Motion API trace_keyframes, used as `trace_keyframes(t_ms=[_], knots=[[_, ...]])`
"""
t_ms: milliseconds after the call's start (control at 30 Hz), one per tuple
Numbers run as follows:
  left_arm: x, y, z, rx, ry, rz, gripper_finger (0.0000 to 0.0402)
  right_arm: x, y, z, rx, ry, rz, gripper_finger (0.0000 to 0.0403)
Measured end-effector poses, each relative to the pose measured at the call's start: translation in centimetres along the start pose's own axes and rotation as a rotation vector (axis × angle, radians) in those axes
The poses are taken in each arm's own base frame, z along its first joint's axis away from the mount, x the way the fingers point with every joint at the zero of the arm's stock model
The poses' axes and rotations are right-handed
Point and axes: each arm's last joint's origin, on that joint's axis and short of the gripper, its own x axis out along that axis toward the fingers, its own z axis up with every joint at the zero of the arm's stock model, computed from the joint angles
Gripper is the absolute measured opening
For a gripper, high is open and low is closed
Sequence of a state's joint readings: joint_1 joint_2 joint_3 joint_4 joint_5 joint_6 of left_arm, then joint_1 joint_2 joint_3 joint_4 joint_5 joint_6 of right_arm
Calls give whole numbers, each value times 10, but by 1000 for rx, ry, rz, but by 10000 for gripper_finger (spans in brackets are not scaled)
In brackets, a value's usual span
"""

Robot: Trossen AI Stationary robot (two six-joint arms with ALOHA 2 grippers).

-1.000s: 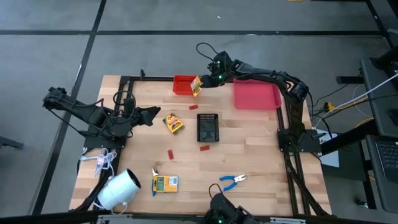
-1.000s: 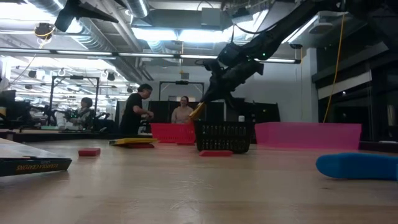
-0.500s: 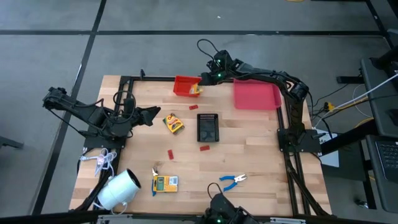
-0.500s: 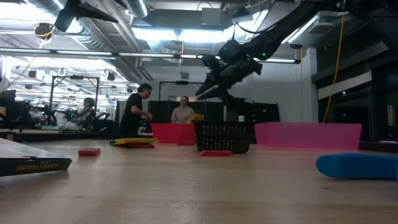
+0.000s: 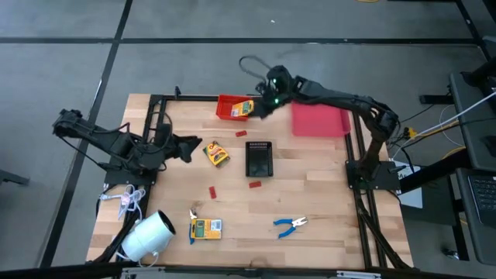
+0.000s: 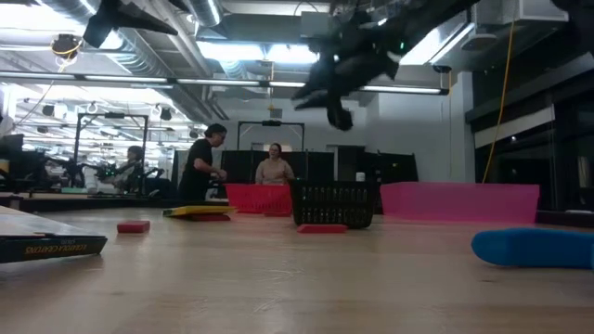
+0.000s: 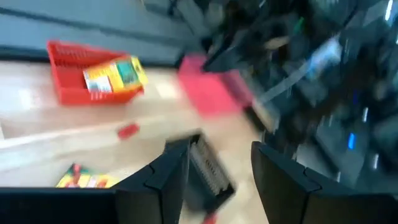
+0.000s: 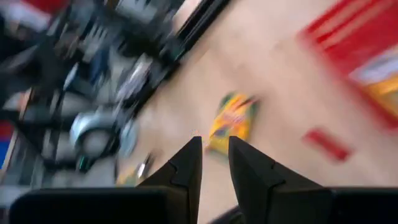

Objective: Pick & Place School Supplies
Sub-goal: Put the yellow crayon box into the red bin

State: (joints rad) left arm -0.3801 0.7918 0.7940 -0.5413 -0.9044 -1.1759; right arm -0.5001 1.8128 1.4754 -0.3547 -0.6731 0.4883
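Note:
My right gripper (image 5: pixel 266 99) hangs open in the air by the red bin's (image 5: pixel 226 108) right end, high in the low view (image 6: pixel 327 100). One yellow-and-green box (image 5: pixel 244 108) lies inside that bin, also in the left wrist view (image 7: pixel 112 76). A second box (image 5: pixel 216 153) lies flat on the table in front of my open left gripper (image 5: pixel 195 142). The third box (image 5: pixel 206 228) lies near the near edge. Blue-handled pliers (image 5: pixel 291 225) lie near the near edge; a second blue-handled tool shows beside the third box. Small red pieces (image 5: pixel 255 184) are scattered mid-table.
A black basket (image 5: pixel 260 158) stands mid-table and a pink tray (image 5: pixel 319 118) lies at the far right. The big white roll (image 5: pixel 147 236) and the white cord bundle (image 5: pixel 130 200) sit at the near left corner. People stand in the room beyond (image 6: pixel 206 162).
My right gripper held a yellow-and-green box tilted over the red bin's right end, then let it go. The box dropped into the bin and lies there now. The gripper has since risen well above the bin and drawn slightly toward the table's right.

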Motion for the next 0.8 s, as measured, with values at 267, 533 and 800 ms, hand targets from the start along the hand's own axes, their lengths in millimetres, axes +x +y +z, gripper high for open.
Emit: trace_keyframes(t_ms=[267, 533, 800], knots=[[24, 32, -27, 174, 559, 281, 152, 6, 74, -45, -149, 131, -34, 84], [54, 21, -81, 784, 640, 280, 152, -8, 97, -50, -185, 33, -128, 84], [84, 9, -136, 867, 414, 297, 152, -32, 111, -52, -209, -28, -160, 84]])
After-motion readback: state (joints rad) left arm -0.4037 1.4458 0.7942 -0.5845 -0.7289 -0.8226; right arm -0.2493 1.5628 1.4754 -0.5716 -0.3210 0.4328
